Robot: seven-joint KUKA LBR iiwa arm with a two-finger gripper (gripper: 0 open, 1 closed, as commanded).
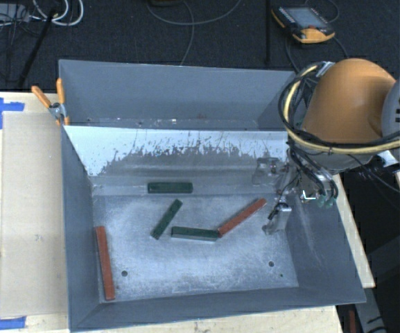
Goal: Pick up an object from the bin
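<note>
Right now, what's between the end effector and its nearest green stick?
The tilted red stick, in the camera view; its lower end meets that green stick.

The grey metal bin (206, 272) carries three dark green bars (170, 187) (166, 218) (195, 234) near centre and two red-brown bars (104, 262) (242, 216), one left, one right

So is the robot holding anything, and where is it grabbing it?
Nothing looks held. The gripper is just beside the right end of the slanted reddish-brown stick.
</note>
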